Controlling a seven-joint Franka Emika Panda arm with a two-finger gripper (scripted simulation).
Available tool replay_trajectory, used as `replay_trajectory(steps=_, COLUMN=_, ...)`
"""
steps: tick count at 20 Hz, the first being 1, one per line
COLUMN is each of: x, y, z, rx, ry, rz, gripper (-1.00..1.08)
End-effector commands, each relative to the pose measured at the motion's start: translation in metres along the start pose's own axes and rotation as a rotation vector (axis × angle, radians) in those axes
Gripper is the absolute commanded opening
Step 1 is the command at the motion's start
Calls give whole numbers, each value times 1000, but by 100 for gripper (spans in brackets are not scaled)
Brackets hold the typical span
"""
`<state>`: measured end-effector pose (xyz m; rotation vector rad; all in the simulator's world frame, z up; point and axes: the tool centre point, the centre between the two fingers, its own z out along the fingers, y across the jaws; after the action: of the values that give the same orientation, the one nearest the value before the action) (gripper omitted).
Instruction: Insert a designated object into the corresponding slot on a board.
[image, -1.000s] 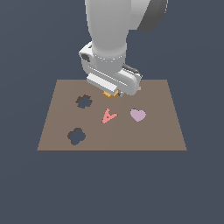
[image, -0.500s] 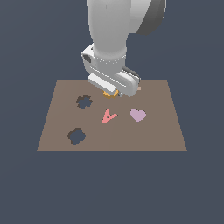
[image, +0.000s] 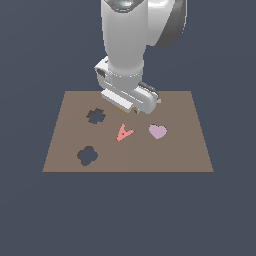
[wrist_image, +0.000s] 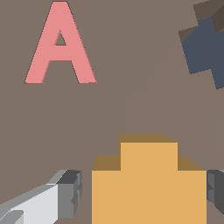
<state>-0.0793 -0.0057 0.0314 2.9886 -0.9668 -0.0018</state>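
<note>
The designated object (wrist_image: 148, 179), a flat orange piece with stepped edges, lies on the brown board (image: 175, 150) near its far edge. My gripper (wrist_image: 144, 194) is low over it and open. One grey finger (wrist_image: 68, 194) stands a small gap off one side, and the other finger (wrist_image: 216, 192) sits at the opposite edge. In the exterior view the hand (image: 131, 106) hides almost all of the piece. The slot (image: 96, 116), a dark jagged cutout, lies toward the exterior view's left of the hand. It also shows at the wrist view's edge (wrist_image: 210, 48).
A red "A" piece (image: 124, 133) (wrist_image: 60, 48) lies on the board just in front of the hand. A lilac heart (image: 158, 131) lies to its right in the exterior view. A dark clover-shaped cutout (image: 87, 156) sits near the board's front left.
The hand has come down toward the board over the orange piece. The pieces on the board have not moved.
</note>
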Motion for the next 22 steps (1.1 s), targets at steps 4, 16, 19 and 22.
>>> replay_trajectory(steps=4, x=0, y=0, z=1, rx=1, ry=1, rz=0, gripper=-100)
replay_trajectory(steps=16, x=1, y=-1, z=0, rx=2, ry=1, rz=13, gripper=-100)
replay_trajectory(steps=19, x=4, y=-1, z=0, rx=2, ry=1, rz=42, gripper=-100)
replay_trajectory(steps=22, x=8, y=-2, z=0, rx=2, ry=1, rz=86, gripper=-100)
